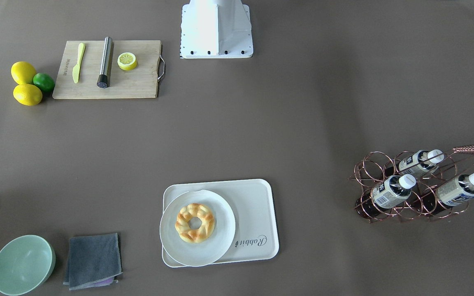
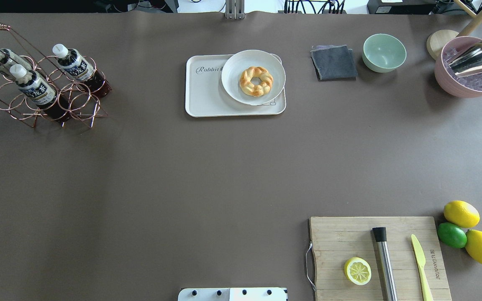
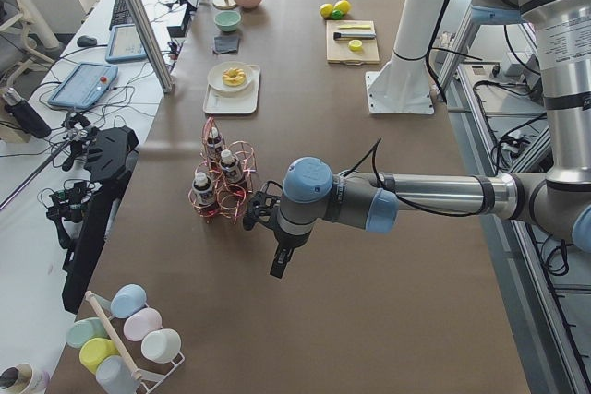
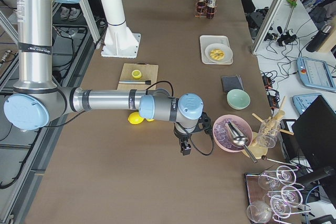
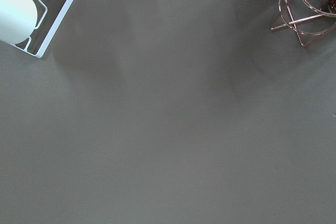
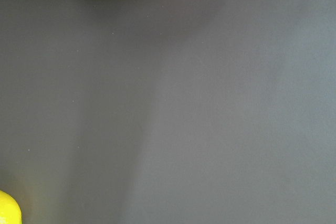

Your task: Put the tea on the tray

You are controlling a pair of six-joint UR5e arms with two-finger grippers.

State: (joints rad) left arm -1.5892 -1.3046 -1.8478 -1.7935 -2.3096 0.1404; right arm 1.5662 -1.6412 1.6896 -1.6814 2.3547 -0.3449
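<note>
Three tea bottles (image 2: 34,85) with white caps lean in a copper wire rack (image 2: 82,104) at the table's far left; they also show in the front view (image 1: 391,191). The cream tray (image 2: 203,94) marked "Rabbit" lies at the far middle, and its bare part (image 1: 257,209) is beside a round plate (image 1: 169,230) holding a ring pastry (image 1: 194,222). My left gripper (image 3: 278,268) hangs over the table beside the rack, touching nothing. My right gripper (image 4: 185,149) hangs near a pink bowl. I cannot tell whether either gripper is open or shut.
A wooden cutting board (image 2: 337,242) holds a half lemon, a steel rod and a yellow knife, with lemons (image 2: 460,213) and a lime beside it. A green bowl (image 2: 384,52), a grey cloth (image 2: 334,62) and a pink ice bowl (image 2: 471,83) stand far right.
</note>
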